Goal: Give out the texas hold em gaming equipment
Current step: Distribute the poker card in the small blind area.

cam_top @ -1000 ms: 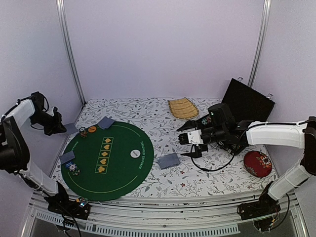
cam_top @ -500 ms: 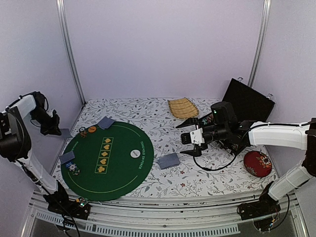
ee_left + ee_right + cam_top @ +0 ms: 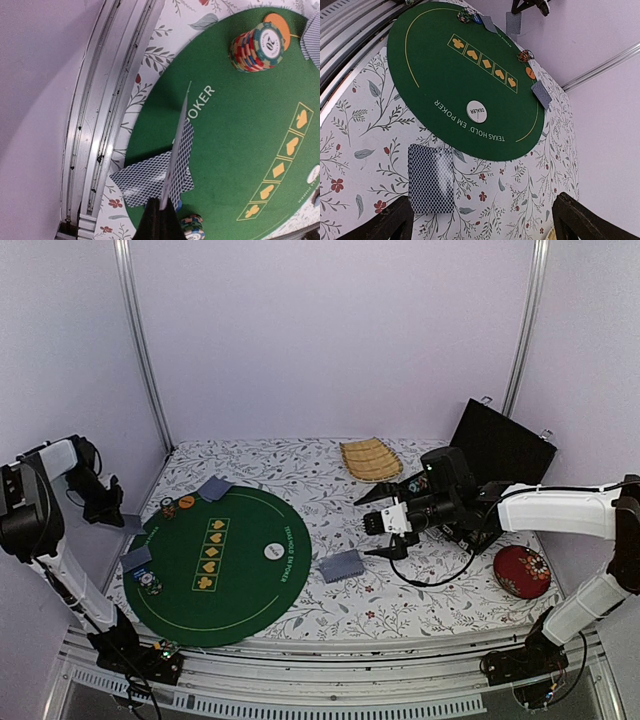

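**Left gripper pinching one card, right gripper gaping empty**

The left gripper is clamping tight on a single card by its lower edge. The card is looking thin, light, bendy and slick, so an edge pinch is probably suiting it. Dealt cards are lying right beneath on the green mat, with a chip stack further ahead. The right gripper is hanging wide open, holding nothing. The deck is lying just below it on the flowered cloth. Plain walls are closing in.
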Controlling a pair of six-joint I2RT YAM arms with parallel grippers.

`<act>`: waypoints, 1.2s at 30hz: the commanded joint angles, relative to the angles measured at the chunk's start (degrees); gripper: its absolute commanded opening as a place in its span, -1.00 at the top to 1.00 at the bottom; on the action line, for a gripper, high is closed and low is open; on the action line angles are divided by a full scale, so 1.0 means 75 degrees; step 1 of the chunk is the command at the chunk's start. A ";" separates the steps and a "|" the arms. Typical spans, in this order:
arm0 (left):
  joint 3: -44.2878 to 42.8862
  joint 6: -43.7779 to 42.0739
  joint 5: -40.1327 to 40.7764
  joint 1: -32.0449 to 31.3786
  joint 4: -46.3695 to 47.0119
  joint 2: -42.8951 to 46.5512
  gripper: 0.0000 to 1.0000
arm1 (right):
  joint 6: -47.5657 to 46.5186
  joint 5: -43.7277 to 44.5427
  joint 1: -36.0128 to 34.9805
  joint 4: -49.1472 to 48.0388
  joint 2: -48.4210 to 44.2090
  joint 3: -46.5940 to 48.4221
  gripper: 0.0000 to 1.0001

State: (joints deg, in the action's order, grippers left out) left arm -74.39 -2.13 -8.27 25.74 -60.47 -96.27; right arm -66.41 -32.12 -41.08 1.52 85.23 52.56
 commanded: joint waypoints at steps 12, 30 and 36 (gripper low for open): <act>0.0107 -0.0136 0.0052 0.0354 0.0178 -0.0708 1.00 | -0.0051 -0.0208 0.0021 0.0334 0.0248 0.0285 -0.98; 0.0282 -0.0522 0.0268 0.0430 0.0299 -0.1016 1.00 | -0.0040 -0.0291 0.0010 0.0538 0.0203 0.0373 -0.98; 0.0308 -0.0729 0.0321 0.0438 0.0287 -0.1033 1.00 | -0.0040 -0.0294 -0.0014 0.0611 0.0233 0.0401 -0.98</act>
State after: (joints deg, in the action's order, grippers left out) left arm -73.06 -5.43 -6.31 28.25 -59.07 -103.53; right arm -66.74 -33.23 -41.08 4.99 86.39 54.02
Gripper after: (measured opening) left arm 0.009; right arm 0.989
